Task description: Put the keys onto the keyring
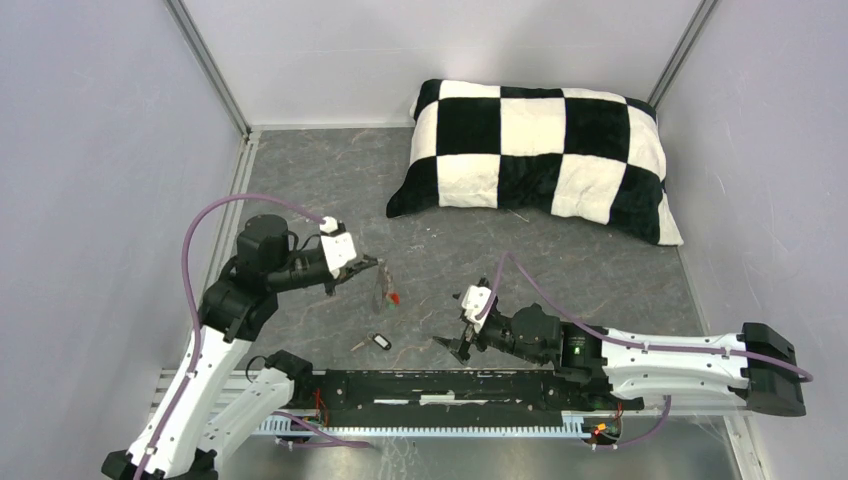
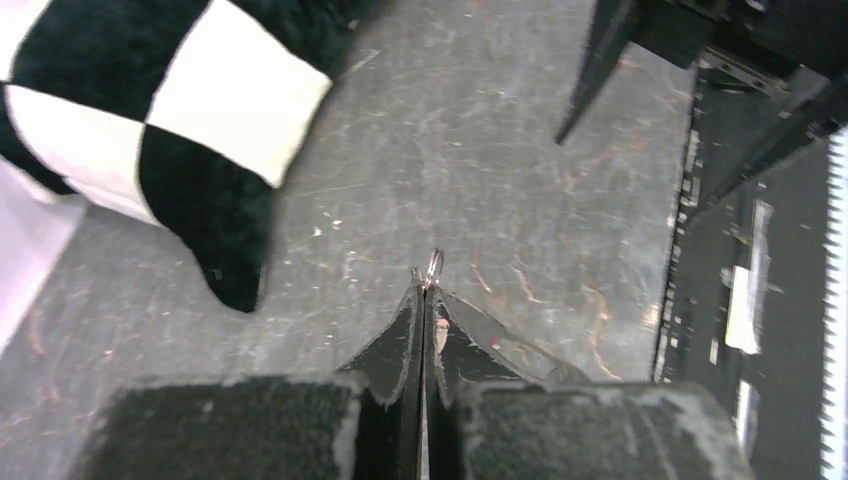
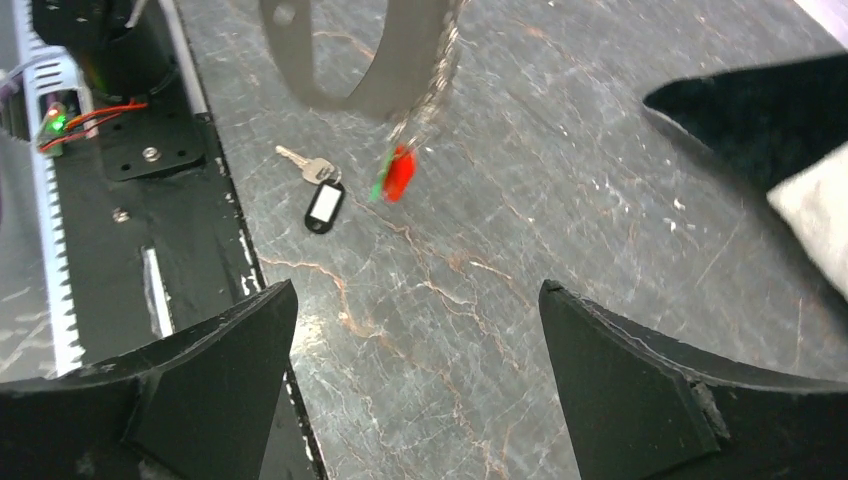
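Left pincer (image 1: 368, 264), pressed shut, pinches the keyring (image 3: 410, 50), with the red-tagged key (image 3: 400, 172) dangling below it. Right pincer (image 3: 418, 290) stands spread. The black-tagged key (image 3: 322, 203) lies loose on the surface (image 3: 560, 200). Best practice is to descend squarely and grip the tag, not the thin blade.

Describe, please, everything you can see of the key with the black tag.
The black-tagged key is a small silvery metal key joined to a black oblong plastic tag with a white label window. It lies flat on the dark marbled table, beside the black base rail. Only the table touches it.
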Robot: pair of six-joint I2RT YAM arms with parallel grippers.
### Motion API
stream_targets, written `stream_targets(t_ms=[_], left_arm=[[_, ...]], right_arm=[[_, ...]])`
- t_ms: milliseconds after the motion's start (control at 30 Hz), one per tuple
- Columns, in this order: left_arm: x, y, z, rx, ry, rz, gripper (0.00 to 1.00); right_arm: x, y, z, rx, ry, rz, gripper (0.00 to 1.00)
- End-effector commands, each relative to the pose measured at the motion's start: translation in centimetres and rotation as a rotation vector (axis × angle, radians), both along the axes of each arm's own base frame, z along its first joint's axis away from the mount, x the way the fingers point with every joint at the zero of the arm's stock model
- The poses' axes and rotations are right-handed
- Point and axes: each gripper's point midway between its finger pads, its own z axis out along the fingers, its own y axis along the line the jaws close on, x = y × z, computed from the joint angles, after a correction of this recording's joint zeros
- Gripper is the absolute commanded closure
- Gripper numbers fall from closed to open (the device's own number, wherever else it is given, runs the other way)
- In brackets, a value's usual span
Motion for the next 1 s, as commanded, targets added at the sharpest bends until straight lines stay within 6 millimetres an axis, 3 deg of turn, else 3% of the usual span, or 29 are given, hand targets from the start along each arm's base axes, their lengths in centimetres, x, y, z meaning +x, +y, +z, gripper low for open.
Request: stream_targets(t_ms=[0,133,267,367,567,800,967], left_arm=[[4.1,0.3,5.2,-0.092,-0.119,0.128,0.98],[5.3,1.1,6.6,-0.093,-0.158,0.154,0.98],[7.2,2.5,5.8,-0.069,-0.152,0.207,0.98],[8.5,3.5,4.6,-0.074,-0.108,0.227,0.98],[9.9,5.5,2.9,-0.085,-0.043,0.233,0.98],[9.7,6.6,1.7,-0.081,-0.006,0.230,0.98],[9.8,7.1,1.1,-0.085,0.007,0.236,0.98]], right_arm=[[0.7,0.6,2.5,0.194,0.001,-0.047,0.02],[-0.7,3.1,0.4,0.140,0.040,0.058,0.07],[-1.7,6.5,-2.8,0.044,0.100,0.149,0.11],[-2.2,8.6,-3.2,0.065,0.104,0.234,0.13],[-0.9,12.2,-3.6,0.163,0.181,0.342,0.31],[0.1,16.4,-6.1,0.137,0.243,0.408,0.35],[0.5,17.2,-8.7,0.095,0.268,0.399,0.36]])
